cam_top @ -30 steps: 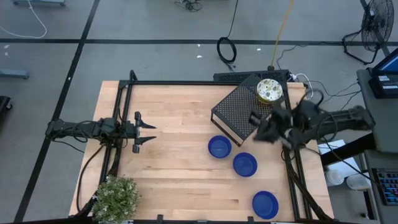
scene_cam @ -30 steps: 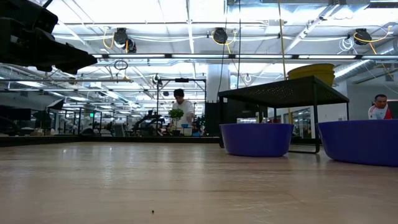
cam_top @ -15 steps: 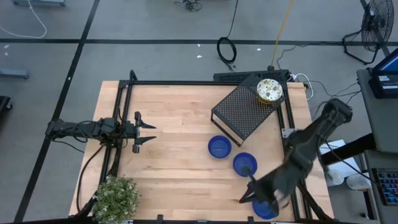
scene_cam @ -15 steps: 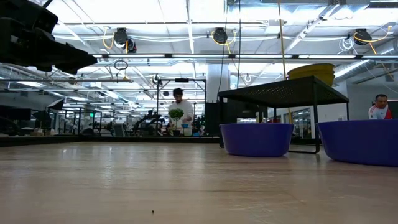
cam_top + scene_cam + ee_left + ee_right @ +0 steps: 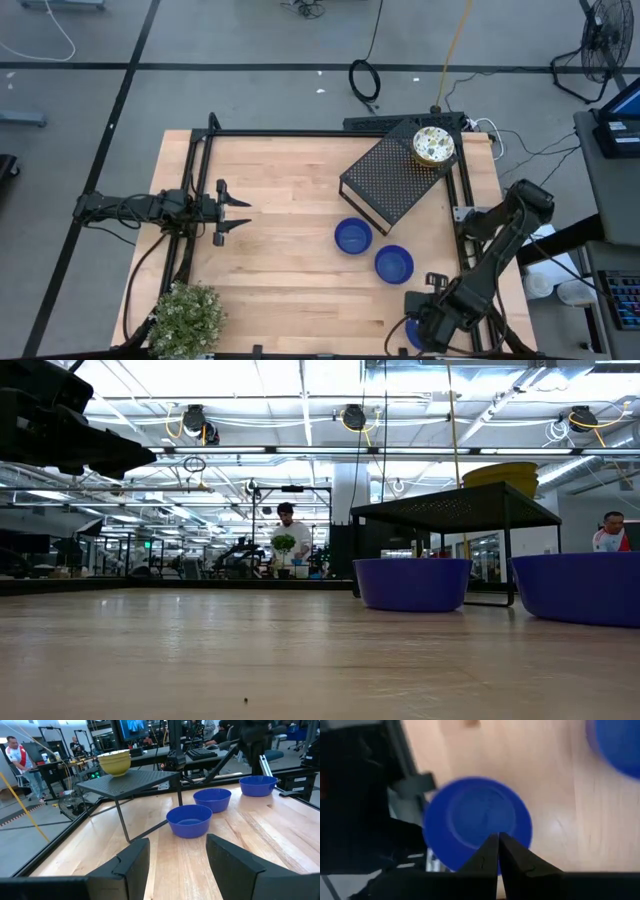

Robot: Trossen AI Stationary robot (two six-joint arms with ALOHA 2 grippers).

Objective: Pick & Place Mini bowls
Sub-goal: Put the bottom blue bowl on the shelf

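Note:
Two cobalt blue mini bowls [image 5: 353, 236] [image 5: 394, 264] stand on the table near the black perforated box [image 5: 390, 180]. A third blue bowl [image 5: 477, 820] sits near the table's near right corner, mostly under my right gripper [image 5: 498, 840]. That gripper points down over the bowl's inside, fingers shut. The cream speckled bowls [image 5: 433, 145] sit stacked on the box's far corner. My left gripper [image 5: 175, 865] waits open at the table's left side, well away from the bowls. My right gripper comes from above with its shut fingertips over the inside of the near blue bowl [image 5: 470, 815], close to its rim. I cannot tell whether the tips touch the bowl. The bowl rests flat on the table.
A potted plant [image 5: 187, 315] stands at the near left corner. The black box stands on thin legs [image 5: 122, 822], tilted across the far right of the table. A black frame rail [image 5: 470, 270] runs along the right edge. People stand in the room beyond [image 5: 290, 530].
My right arm has swung from beside the black box toward the table's near edge, passing the two middle blue bowls, and now hangs over the near right blue bowl. The bowls and the left arm have stayed where they were.

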